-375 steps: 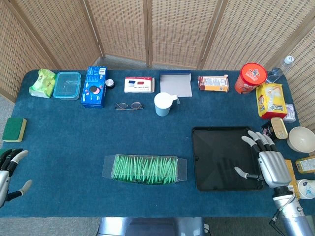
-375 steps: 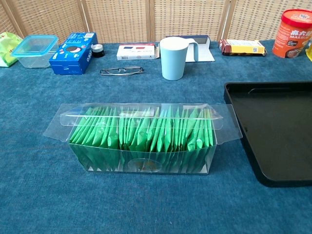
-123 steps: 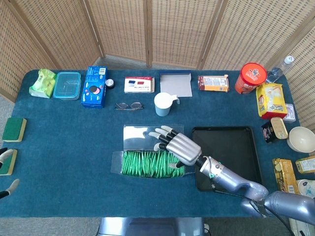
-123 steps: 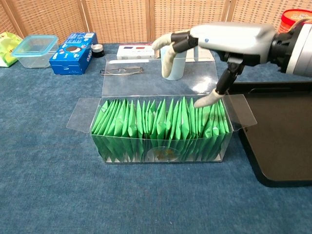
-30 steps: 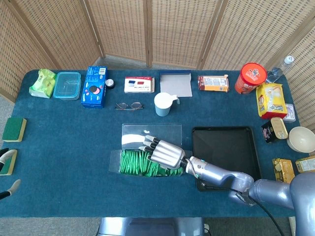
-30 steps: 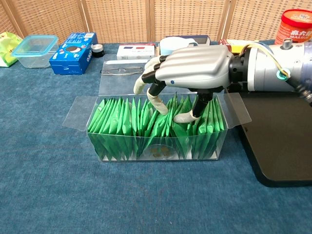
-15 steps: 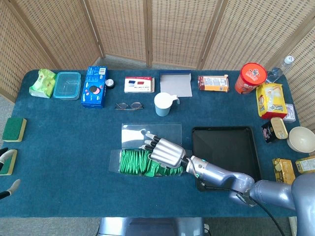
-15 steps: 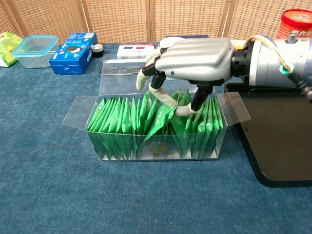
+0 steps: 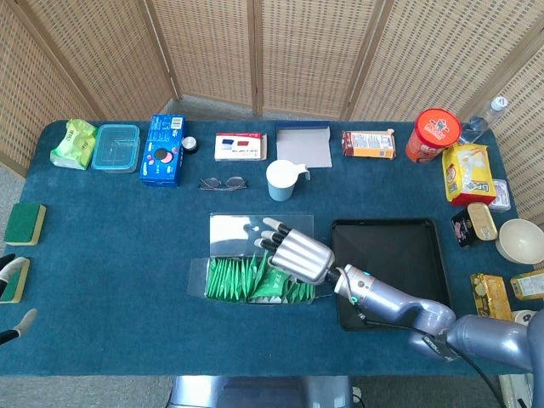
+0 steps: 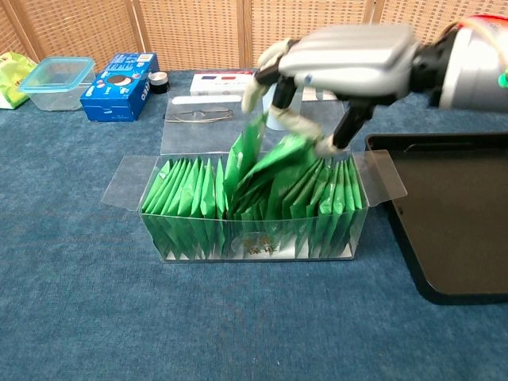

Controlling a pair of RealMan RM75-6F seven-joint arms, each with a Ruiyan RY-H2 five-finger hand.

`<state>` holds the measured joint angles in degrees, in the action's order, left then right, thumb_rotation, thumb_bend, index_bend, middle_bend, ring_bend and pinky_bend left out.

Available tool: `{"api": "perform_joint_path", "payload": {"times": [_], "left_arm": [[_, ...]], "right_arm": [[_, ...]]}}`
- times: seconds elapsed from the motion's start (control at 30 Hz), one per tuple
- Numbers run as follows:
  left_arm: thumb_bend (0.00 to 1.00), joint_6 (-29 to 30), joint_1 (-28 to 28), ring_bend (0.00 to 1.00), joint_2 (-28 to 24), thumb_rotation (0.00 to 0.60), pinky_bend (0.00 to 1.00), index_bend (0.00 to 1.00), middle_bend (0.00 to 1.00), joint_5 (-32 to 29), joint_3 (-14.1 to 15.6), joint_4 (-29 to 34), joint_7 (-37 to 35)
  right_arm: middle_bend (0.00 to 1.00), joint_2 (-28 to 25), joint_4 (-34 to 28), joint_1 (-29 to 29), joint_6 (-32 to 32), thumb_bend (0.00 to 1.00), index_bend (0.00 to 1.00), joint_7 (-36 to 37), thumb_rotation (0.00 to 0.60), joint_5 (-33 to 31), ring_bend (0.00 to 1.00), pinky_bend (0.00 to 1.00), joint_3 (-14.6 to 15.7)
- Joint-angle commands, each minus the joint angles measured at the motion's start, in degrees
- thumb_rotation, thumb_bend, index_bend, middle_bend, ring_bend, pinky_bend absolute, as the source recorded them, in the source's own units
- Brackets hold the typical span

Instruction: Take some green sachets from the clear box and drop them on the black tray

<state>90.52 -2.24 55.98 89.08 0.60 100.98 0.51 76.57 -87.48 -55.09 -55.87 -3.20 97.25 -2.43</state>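
The clear box [image 10: 181,238] of green sachets [image 10: 186,200] stands open at mid-table, its lid flap [image 10: 198,131] laid back; in the head view the box [image 9: 197,279] lies left of the black tray [image 9: 399,255]. My right hand [image 10: 341,59] hovers over the box's right half and pinches a small bunch of sachets [image 10: 270,163] between thumb and fingers, their tops raised above the row and tilted right. The head view shows the same hand [image 9: 296,253] above the box. The tray [image 10: 452,206] holds nothing. My left hand [image 9: 19,324] shows only fingertips at the left edge, spread.
A white cup [image 9: 280,179] and glasses [image 9: 223,183] sit behind the box. Along the back are a blue biscuit box [image 9: 163,150], a lidded container [image 9: 116,147] and a red can [image 9: 433,133]. Snack packs and a bowl [image 9: 520,240] crowd the right edge; a sponge [image 9: 24,223] lies left.
My right hand has risen out of the box, pulling a bunch of sachets up with it; half a second ago its fingers were down among the row.
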Motion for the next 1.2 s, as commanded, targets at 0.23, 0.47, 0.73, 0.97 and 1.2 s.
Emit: {"api": "perform_joint_path", "payload": {"times": [0.23, 0.47, 0.73, 0.97, 1.2], "left_arm": [[0.24, 0.09, 0.23, 0.05, 0.15, 0.600, 0.24, 0.12, 0.11, 0.58, -0.06, 0.31, 0.22], [0.24, 0.48, 0.22, 0.05, 0.03, 0.600, 0.24, 0.12, 0.11, 0.89, -0.14, 0.51, 0.36], [0.24, 0.77, 0.33, 0.04, -0.20, 0.600, 0.24, 0.12, 0.11, 1.24, -0.30, 1.04, 0.85], [0.24, 0.64, 0.62, 0.04, -0.31, 0.600, 0.24, 0.12, 0.11, 1.57, -0.39, 1.67, 1.47], [0.24, 0.52, 0.87, 0.04, -0.31, 0.600, 0.24, 0.12, 0.11, 1.86, -0.43, 2.24, 2.01]], "right_arm": [[0.26, -5.93, -3.93, 3.64, -3.97, 0.40, 0.75, -1.30, 0.600, -1.46, 0.21, 0.09, -0.90], [0.26, -9.99, -6.02, 6.70, -7.05, 0.40, 0.75, -1.67, 0.600, -2.73, 0.21, 0.09, -1.49], [0.26, -14.36, -7.18, 11.32, -10.48, 0.41, 0.75, -1.32, 0.600, -4.81, 0.21, 0.09, -1.48], [0.26, -17.13, -7.33, 15.63, -13.70, 0.41, 0.75, -0.81, 0.600, -6.44, 0.21, 0.09, -1.25], [0.26, -18.98, -7.02, 19.58, -15.69, 0.41, 0.75, 0.12, 0.600, -7.56, 0.21, 0.09, -0.57]]}}
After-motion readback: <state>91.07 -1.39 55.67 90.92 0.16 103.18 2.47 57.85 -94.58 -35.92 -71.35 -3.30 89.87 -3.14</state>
